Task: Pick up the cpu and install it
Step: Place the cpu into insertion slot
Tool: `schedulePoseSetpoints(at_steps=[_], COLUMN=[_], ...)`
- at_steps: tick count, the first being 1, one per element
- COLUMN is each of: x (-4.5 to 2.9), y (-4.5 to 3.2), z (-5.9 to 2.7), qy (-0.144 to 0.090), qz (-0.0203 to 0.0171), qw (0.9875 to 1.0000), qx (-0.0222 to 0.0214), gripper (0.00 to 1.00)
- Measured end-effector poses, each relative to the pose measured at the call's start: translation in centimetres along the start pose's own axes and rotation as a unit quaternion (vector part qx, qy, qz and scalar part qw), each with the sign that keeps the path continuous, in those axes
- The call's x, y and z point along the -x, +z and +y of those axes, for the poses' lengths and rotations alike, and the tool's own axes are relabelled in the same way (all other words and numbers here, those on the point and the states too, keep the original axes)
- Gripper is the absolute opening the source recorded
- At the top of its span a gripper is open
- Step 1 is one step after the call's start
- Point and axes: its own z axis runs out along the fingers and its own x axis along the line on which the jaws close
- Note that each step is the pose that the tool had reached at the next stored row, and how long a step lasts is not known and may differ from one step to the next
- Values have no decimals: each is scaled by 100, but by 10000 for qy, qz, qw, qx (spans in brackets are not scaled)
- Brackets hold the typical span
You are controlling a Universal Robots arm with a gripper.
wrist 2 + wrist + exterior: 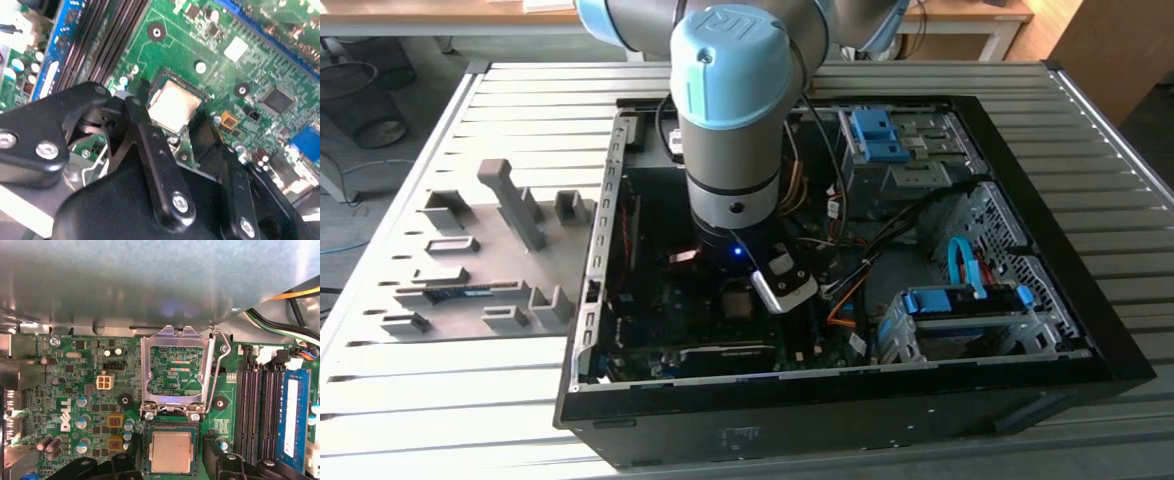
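Note:
The cpu (171, 452), a small square chip with a pale silvery top, lies flat in its socket on the green motherboard (75, 385). In both wrist views my gripper (171, 460) straddles it, one black finger (127, 460) on each side, with a gap showing between pads and chip. In the second wrist view the cpu (172, 105) sits between the same fingers (145, 125) of the gripper (172, 112). The socket's metal load plate (177, 365) stands flipped open beside the socket. In the exterior view the arm (734, 150) reaches down into the open computer case (1067, 330).
Black memory slots (257, 405) and a blue memory stick (292, 415) run beside the socket. Cables (295, 325) and the case's metal wall (150, 280) are close by. A grey parts fixture (480, 260) lies on the slatted table at the exterior view's left.

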Motion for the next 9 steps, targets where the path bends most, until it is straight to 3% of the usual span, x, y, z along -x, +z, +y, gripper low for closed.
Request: schedulePoseSetpoints(at_steps=[6,9], x=[3,5], y=[-141,-262], z=[-4,-7], qy=[0,0], qz=[0,0], qw=[10000,10000], qx=[1,-1], gripper=[60,60])
